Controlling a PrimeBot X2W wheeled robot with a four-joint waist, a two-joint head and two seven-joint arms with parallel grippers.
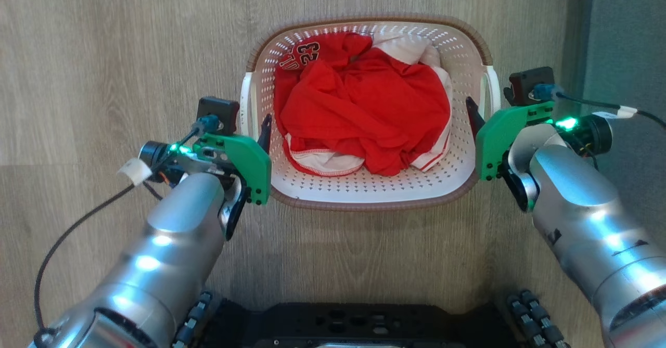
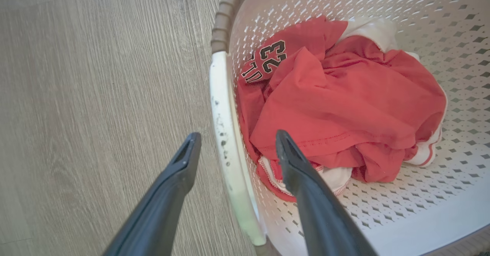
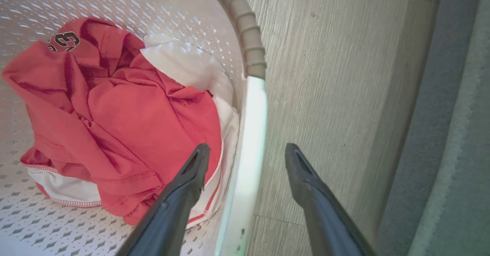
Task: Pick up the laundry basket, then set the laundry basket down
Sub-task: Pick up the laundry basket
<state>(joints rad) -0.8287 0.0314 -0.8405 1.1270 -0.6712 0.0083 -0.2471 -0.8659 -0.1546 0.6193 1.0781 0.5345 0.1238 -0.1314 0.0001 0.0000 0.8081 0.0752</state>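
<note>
The laundry basket (image 1: 380, 189), cream-white with perforated walls and a brown woven-look rim, stands on the wooden floor ahead of me, holding red and white clothes (image 1: 364, 103). My left gripper (image 2: 234, 139) is open, its two dark fingers straddling the basket's white left handle (image 2: 224, 126), one outside, one inside. My right gripper (image 3: 247, 150) is open too and straddles the white right handle (image 3: 249, 141) the same way. In the head view the left gripper (image 1: 263, 129) and right gripper (image 1: 476, 114) sit at the basket's two sides.
A raised grey fabric-covered piece stands to the right of the basket. My black base (image 1: 359, 324) lies just below the basket. Cables trail from both wrists.
</note>
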